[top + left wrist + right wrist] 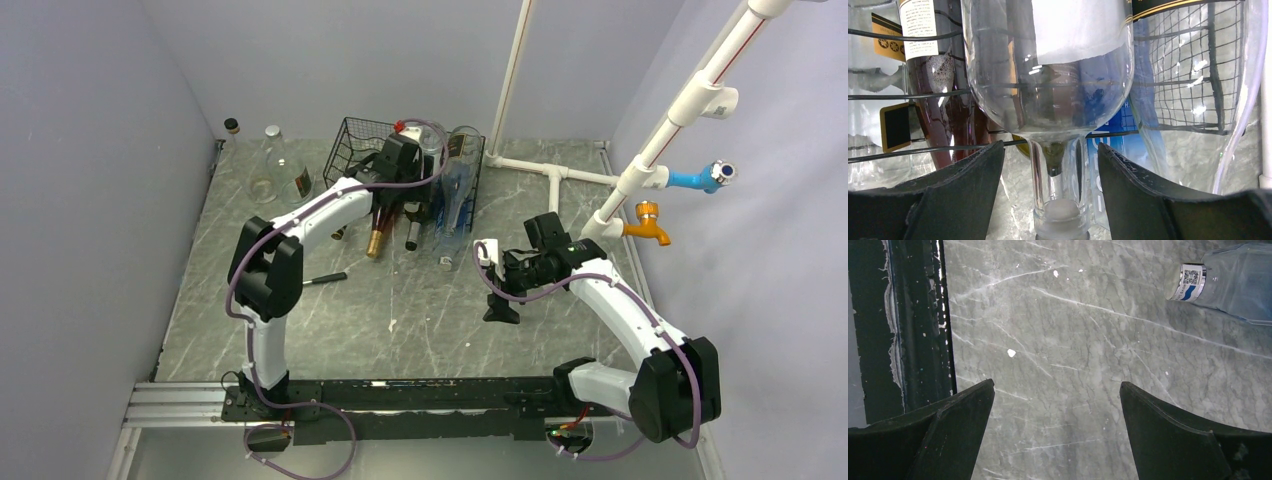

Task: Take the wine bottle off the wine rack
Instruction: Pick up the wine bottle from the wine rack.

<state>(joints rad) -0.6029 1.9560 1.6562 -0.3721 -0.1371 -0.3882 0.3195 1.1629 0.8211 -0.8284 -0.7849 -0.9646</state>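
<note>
- The left gripper (1050,150) stood spread. Its two black fingers (963,195) were on both sides of the neck of a clear wine bottle (1048,75), with a gap on each side, so they touched no glass.
- The neck pointed toward this gripper, with a whitish stopper (1060,210) in the end nearest to it. The wide body, with a white label, lay just beyond the fingertips.
- This bottle rested in the wine rack (355,140). Thin wires of the rack crossed behind it, and black mesh showed farther off, to the right of the gripper.
- Just left of the gripper, beside the clear bottle, a dark red bottle (935,115) with a white printed label lay against the same wires.
- Behind the neck something blue (1110,145) was visible, but I could not tell what it was.
- To the left of this gripper and outside the rack, a clear glass bottle (270,165) stood upright on the table.
- The right gripper (1057,390) was spread wide and held nothing. It hung above the grey marbled table (1058,340), well apart from the rack.
- To its left ran a black rail (913,325).
- Far ahead of it and to the right, the white and blue cap (1188,282) of a clear plastic bottle showed at the corner of the view.
</note>
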